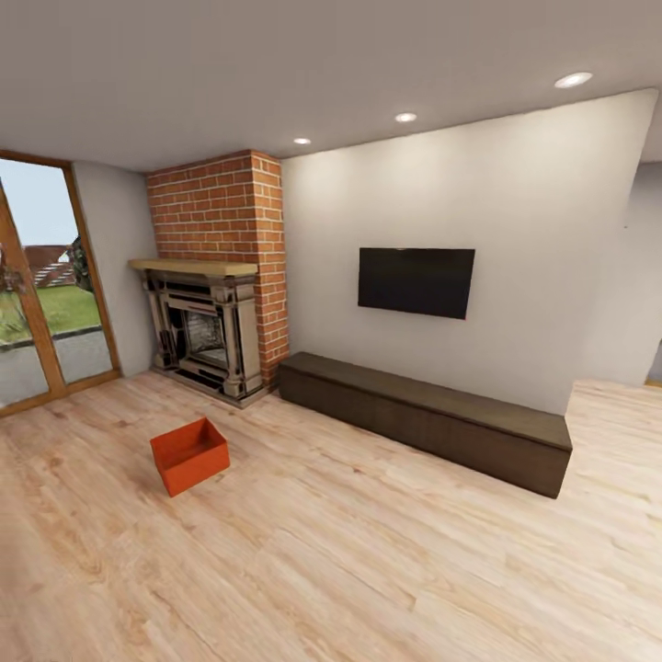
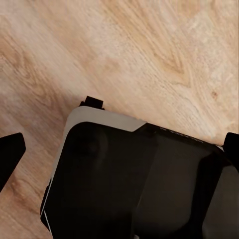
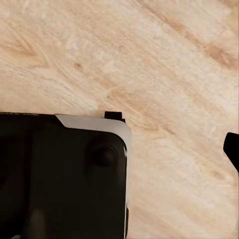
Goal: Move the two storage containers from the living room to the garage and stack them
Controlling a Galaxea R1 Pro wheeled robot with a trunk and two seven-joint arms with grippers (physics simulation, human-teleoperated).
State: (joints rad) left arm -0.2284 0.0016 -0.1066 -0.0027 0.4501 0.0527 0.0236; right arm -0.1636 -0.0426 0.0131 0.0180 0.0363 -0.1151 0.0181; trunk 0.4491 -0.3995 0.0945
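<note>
One orange-red storage container (image 1: 189,454) sits open-top on the light wood-plank floor of the living room, in front of the brick fireplace (image 1: 217,276), a few steps ahead and to the left in the head view. The left wrist view has my left gripper (image 2: 119,152) open with nothing in it, its dark fingertips (image 2: 11,154) far apart over my own black base and the wood planks. My right gripper (image 3: 119,149) is also open and empty; one fingertip (image 3: 232,148) shows at the picture's edge, the other is lost against the black base.
A long low dark cabinet (image 1: 432,418) runs along the white wall under a wall-mounted TV (image 1: 416,281). Wood-framed glass doors (image 1: 41,294) stand at the far left. An opening leads off at the far right (image 1: 644,368). Wide plank floor lies between me and the container.
</note>
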